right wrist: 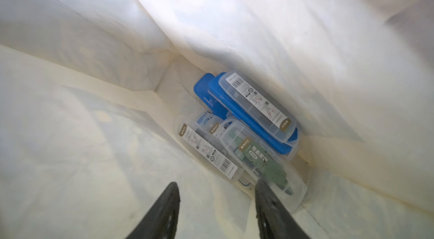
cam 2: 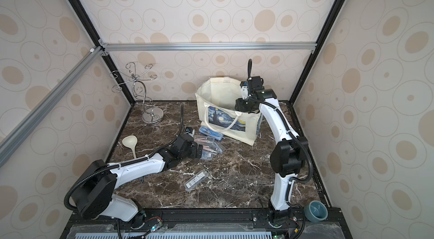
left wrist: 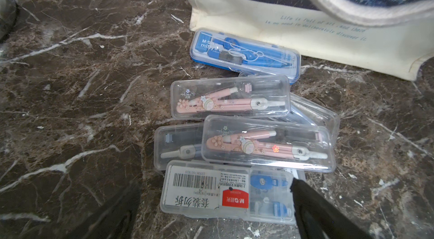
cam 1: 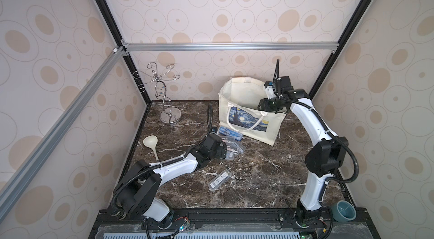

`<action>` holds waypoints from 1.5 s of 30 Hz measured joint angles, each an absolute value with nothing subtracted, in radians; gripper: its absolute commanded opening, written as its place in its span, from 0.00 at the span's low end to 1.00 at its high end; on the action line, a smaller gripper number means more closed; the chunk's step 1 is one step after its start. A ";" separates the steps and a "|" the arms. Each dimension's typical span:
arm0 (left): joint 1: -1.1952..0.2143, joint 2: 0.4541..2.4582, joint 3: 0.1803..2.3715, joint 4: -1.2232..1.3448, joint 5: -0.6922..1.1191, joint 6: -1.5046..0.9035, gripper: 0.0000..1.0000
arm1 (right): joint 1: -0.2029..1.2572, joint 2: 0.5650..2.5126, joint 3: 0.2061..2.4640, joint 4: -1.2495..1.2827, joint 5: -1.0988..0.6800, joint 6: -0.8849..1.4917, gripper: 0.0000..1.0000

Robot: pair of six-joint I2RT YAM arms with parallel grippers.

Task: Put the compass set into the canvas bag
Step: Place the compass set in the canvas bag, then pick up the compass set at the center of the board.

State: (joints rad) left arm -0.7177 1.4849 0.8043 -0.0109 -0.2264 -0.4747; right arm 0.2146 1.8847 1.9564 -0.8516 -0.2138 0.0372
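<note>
Top views both show the desk [cam 1: 270, 174] with the canvas bag [cam 1: 267, 132] standing open at the back. Several compass sets [right wrist: 253, 113] already lie inside; a pile of cases [left wrist: 230, 99] and one stray case [cam 1: 219, 179] are left outside. Right pincer [right wrist: 216, 212] hangs released, empty, in the bag; left pincer [left wrist: 213, 186] gapes over the pile. Roughly halfway, I'd guess.

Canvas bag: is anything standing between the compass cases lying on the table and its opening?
Yes. The right gripper is down inside the canvas bag, taking up part of its mouth. The compass cases lie just in front of the bag; nothing else visible blocks them.
</note>
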 measured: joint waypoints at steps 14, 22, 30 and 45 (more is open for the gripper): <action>-0.718 1.447 0.776 0.009 -0.215 -0.474 1.00 | 0.215 1.558 1.615 -0.644 -0.447 0.119 0.66; -0.718 1.448 0.802 -0.106 -0.215 -0.475 1.00 | 0.215 1.370 1.430 -0.545 -0.519 0.144 0.70; -0.736 1.447 0.826 -0.239 -0.215 -0.476 1.00 | 0.215 1.294 1.334 -0.521 -0.543 0.149 0.70; -0.855 1.472 0.879 -0.428 -0.169 -0.454 1.00 | 0.217 1.283 1.286 -0.506 -0.543 0.162 0.74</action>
State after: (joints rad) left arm -0.8555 1.4715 0.8795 -0.4282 -0.1692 -0.4541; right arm 0.2169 1.2835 1.2861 -0.5064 -0.5434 0.1619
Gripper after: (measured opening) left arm 0.998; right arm 0.731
